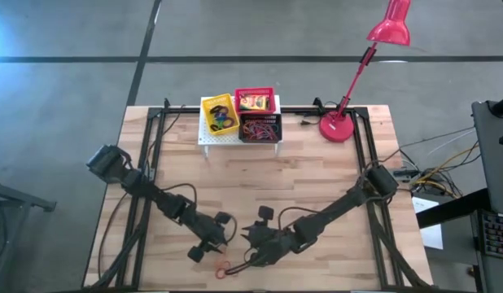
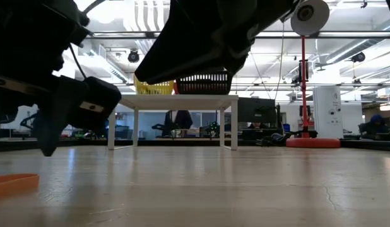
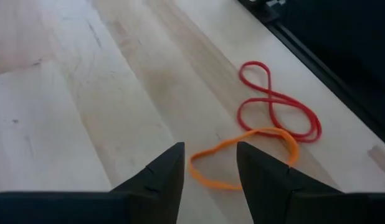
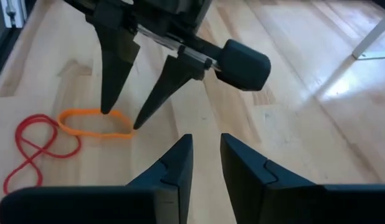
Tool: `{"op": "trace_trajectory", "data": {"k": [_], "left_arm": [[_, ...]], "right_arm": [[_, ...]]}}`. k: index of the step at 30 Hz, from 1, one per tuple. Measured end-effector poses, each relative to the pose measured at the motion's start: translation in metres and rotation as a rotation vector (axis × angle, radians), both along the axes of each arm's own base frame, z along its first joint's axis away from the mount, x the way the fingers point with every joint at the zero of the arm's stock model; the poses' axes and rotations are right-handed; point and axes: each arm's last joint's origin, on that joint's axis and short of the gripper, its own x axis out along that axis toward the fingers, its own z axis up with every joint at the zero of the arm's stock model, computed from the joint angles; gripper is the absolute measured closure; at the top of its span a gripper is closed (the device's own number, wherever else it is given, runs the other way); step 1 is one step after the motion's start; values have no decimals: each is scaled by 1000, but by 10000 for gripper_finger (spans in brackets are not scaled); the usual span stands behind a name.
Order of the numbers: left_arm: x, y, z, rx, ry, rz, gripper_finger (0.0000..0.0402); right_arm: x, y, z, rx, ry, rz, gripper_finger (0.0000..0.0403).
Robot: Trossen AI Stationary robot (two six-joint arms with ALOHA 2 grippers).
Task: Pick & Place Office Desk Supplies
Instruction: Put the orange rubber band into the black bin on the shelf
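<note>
Orange loop (image 2: pixel 15 182) on wooden table (image 2: pixel 245 189), open hall behind.

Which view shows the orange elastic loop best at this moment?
The left wrist view: the orange loop lies whole on the wood beside the red loop, just past the left gripper. The right wrist view shows it too, with those fingertips over it. The low view catches only an edge; the high view shows a tiny speck.

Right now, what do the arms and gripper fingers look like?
Both arms are dark, jointed, with black cables looping alongside. The left gripper has two long black fingers tapering to points and a rounded black block on its body. The right gripper has matte black wedge-shaped fingers. No markings visible.
</note>
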Motion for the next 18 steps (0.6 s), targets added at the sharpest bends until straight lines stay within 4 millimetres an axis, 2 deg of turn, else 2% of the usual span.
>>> {"op": "trace_trajectory", "data": {"k": [3, 8, 12, 15, 18], "left_arm": [[0, -1, -4, 34, -16, -22, 256], [2, -5, -25, 82, 0, -44, 269], [2, -5, -27, 54, 26, 16, 285], [2, -4, -22, 66, 20, 38, 317], [0, -2, -17, 72, 21, 44, 373]], "right_arm": [[-1, 3, 0, 10, -5, 2, 330], [-8, 13, 1, 39, -6, 13, 335], [-15, 25, 1, 40, -5, 43, 332], [-19, 31, 1, 39, -3, 60, 330], [-20, 33, 1, 38, -3, 65, 332]]}}
